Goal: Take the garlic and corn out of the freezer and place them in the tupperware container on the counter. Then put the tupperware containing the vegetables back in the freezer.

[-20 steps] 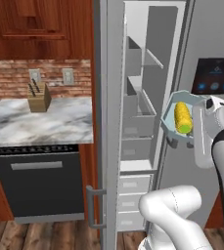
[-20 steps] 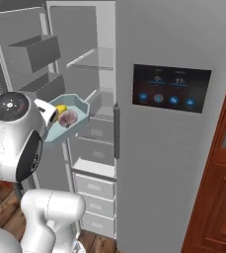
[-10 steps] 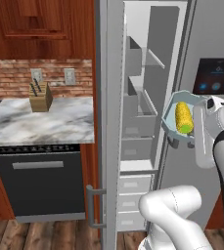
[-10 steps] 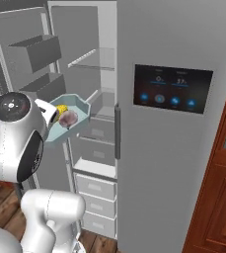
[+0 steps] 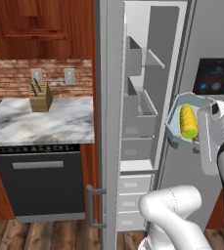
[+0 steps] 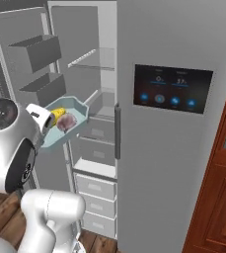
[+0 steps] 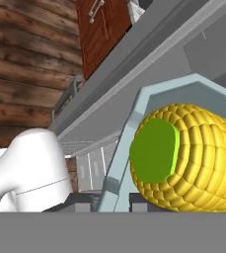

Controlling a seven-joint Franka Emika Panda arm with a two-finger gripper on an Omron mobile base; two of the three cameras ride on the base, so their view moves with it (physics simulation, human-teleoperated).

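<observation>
Fingertips (image 7: 85,201) of our gripper (image 7: 110,201) pinch the near rim of the tupperware container (image 7: 134,123), one dark tip on each side of the pale blue wall, pressed tight against it. From the hand view the corn (image 7: 188,158) lies just past that wall inside the container, its green end facing us and its yellow kernels running away to the right.

From the left base view we see the tupperware container (image 5: 174,119) held up in the air at the end of our arm, tipped so its open side faces the camera, with the corn (image 5: 188,122) standing nearly upright in it. It hangs in front of the open freezer (image 5: 145,97), level with the middle shelves and to the right of the opening. Off to the left, the counter (image 5: 40,124) carries a wooden knife block (image 5: 40,96) against the brick wall, well apart from the container.

From the right base view we see the tupperware container (image 6: 77,106) just beside our wrist, with the garlic (image 6: 66,122) resting in its middle as a pale pinkish bulb and the corn (image 6: 57,112) touching it on the arm's side. Behind them the freezer (image 6: 97,74) stands with its door swung open to the left, and the dark dispenser panel (image 6: 172,88) sits on the neighbouring door.
</observation>
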